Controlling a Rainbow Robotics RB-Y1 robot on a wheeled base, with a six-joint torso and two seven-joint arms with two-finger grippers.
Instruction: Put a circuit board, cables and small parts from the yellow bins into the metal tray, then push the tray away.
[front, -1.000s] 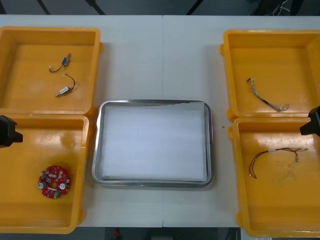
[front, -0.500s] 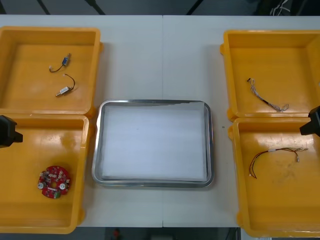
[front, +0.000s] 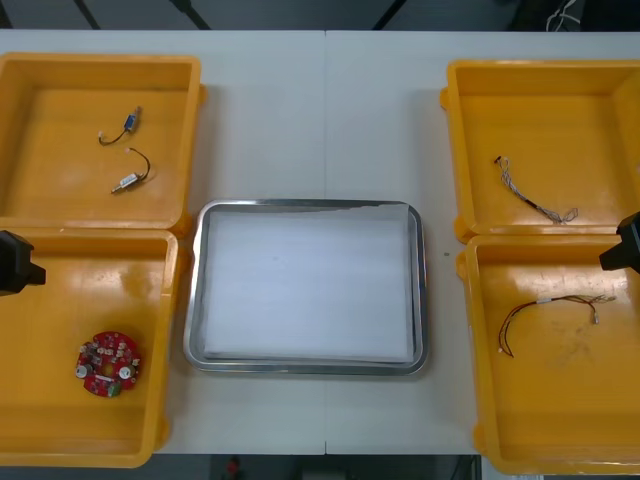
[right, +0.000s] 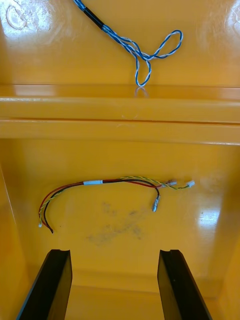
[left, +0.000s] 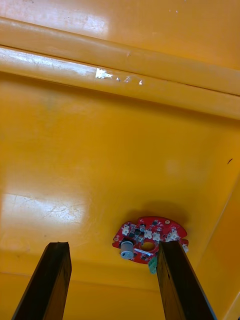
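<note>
Though room (front: 300, 12) dark, table (front: 290, 120) light.

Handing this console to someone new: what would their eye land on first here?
The rectangular metal tray, white inside and holding nothing, sits mid-table between four yellow plastic bins. A round red circuit board lies in the near left bin, just ahead of the open left tool; the open right tool hangs over the red and yellow cable in the near right bin.
</note>
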